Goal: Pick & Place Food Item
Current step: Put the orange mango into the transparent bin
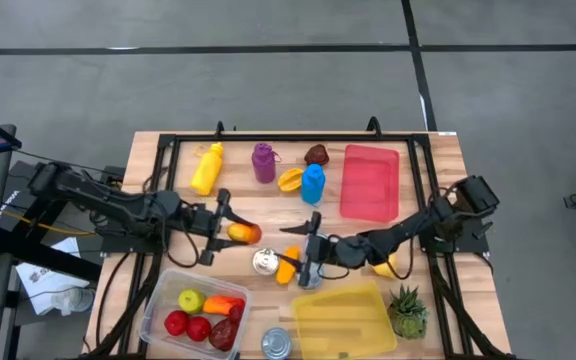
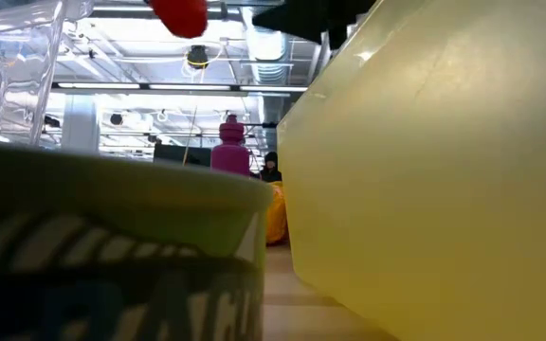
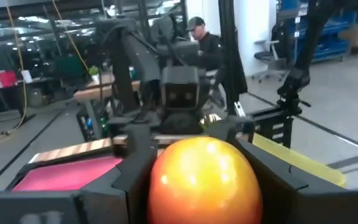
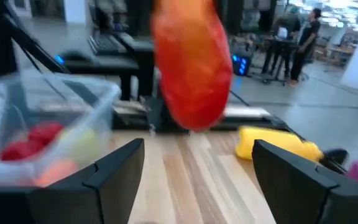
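Note:
A round orange-yellow fruit hangs above the table's middle, and my left gripper, reaching in from the left, is shut on it. My right gripper faces it from the right, level and open, with nothing between its fingers. In the right wrist view the fruit shows ahead of and above those fingers. A small orange food piece lies on the table just below the right gripper, beside a silver can. My left gripper pinches the fruit between its two fingers, one on each opposite side. The fingers lie level and come from the table's left. The fruit is lifted clear of the table, and its far half sticks out past the fingertips.
A clear bin with an apple, red pieces and a carrot stands near left. A yellow tray, a second can and a small pineapple lie near right. Yellow, purple and blue bottles and a red tray stand at the back.

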Robot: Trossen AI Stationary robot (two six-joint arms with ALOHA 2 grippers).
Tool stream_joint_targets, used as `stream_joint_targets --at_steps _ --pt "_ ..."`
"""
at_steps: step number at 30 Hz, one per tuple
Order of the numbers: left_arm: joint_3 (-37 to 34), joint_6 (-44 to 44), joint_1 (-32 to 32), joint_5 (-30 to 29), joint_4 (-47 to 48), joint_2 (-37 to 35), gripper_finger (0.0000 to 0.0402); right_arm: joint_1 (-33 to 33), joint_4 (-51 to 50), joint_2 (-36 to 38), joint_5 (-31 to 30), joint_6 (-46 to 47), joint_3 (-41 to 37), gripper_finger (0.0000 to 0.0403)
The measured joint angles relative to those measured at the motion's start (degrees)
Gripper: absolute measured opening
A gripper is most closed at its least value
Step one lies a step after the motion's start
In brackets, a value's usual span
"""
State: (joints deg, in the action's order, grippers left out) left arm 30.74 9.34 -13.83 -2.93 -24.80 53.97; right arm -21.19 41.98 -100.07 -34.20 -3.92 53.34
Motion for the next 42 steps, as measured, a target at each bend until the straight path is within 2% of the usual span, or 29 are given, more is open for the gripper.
stream_joint_targets --at_steps 7,13,16,25,29,32,35,42 --pt "0.0 0.4 3.9 1.0 -8.5 9.3 0.0187 1.8 -4.8 0.0 3.6 -2.1 1.4 0.0320" --pt "0.0 -0.2 5.7 1.9 -11.5 11.1 0.0187 3.3 -7.4 0.0 4.3 -2.1 1.7 0.0380" --pt "0.0 -1.1 6.4 3.4 -11.2 11.6 0.0187 4.3 -7.4 0.0 5.1 -2.1 1.7 0.0396" --pt "0.0 -1.9 6.4 3.8 -15.1 15.7 0.0187 7.1 -5.9 0.0 9.3 -1.6 1.9 0.0385" --pt "0.0 -1.9 6.4 4.7 -19.1 17.2 0.0187 7.1 -8.5 0.0 10.4 -1.6 3.7 0.0377" --pt "0.0 -1.9 6.4 4.8 -19.4 17.5 0.0187 7.1 -11.8 0.0 10.4 -0.6 5.4 0.0364" --pt "0.0 -1.9 6.3 4.9 -19.5 17.5 0.0187 7.0 -13.0 -0.1 10.3 -0.5 6.2 0.0329" --pt "0.0 -2.0 6.2 5.8 -19.6 17.5 0.0187 6.9 -13.0 -0.1 10.3 -0.6 6.6 0.0186"
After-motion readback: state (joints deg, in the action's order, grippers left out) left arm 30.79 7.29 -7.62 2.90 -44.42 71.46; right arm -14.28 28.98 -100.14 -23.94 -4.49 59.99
